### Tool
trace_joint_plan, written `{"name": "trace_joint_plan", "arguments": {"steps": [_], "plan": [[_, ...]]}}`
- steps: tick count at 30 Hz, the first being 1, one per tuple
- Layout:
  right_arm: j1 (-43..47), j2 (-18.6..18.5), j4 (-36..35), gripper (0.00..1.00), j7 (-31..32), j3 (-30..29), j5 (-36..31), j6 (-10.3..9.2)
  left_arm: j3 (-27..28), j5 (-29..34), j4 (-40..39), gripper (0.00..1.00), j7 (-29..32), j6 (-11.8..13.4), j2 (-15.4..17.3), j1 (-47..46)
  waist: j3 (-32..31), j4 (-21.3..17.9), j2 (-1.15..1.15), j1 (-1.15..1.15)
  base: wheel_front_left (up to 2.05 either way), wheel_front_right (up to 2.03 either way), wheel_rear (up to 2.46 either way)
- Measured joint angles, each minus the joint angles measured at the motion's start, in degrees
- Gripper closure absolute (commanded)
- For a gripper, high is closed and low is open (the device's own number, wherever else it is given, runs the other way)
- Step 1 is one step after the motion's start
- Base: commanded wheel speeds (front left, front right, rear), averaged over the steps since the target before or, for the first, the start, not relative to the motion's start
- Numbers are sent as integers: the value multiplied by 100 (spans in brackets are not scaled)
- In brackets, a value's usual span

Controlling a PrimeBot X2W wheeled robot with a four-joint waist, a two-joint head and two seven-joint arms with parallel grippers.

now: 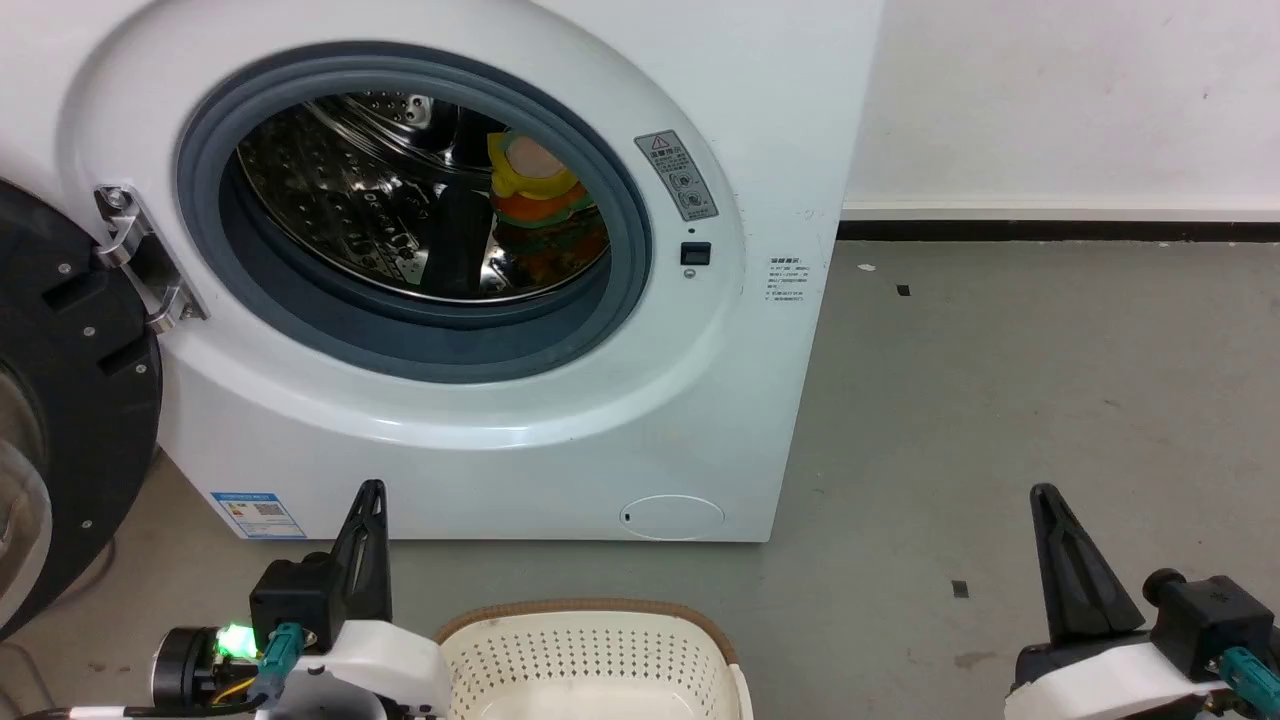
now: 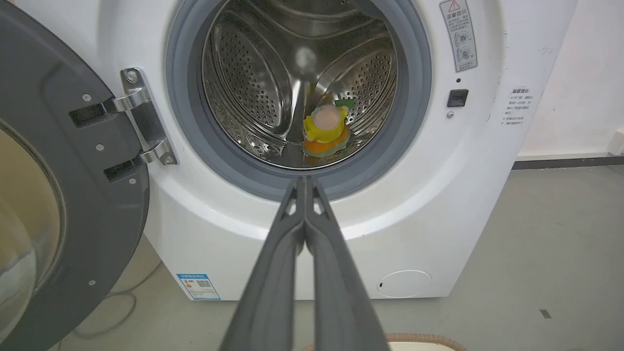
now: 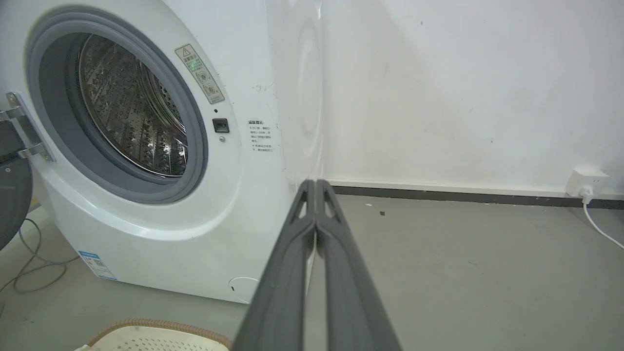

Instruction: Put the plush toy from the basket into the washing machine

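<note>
Warning-triangle sticker [image 1: 677,175] and blue QR label [image 1: 258,514] on the washing machine [image 1: 480,470], wording illegible.

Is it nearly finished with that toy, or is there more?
Looks done: the plush toy lies inside the washing machine. In hand: nothing; left gripper and right gripper are shut, empty. Left: nothing that shows; the basket, where visible, holds no toy.

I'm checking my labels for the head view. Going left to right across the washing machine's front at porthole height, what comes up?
black round door → metal door hinge → plush toy → grey warning label → small text sticker
</note>
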Motion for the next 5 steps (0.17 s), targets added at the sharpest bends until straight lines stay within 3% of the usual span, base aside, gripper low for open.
{"name": "trace_joint_plan", "arguments": {"steps": [5], "plan": [[-2, 0, 0, 100, 65, 16, -41, 0, 3, 2, -48, 100, 68, -3, -12, 5, -8, -7, 0, 0, 0, 0, 0]]}}
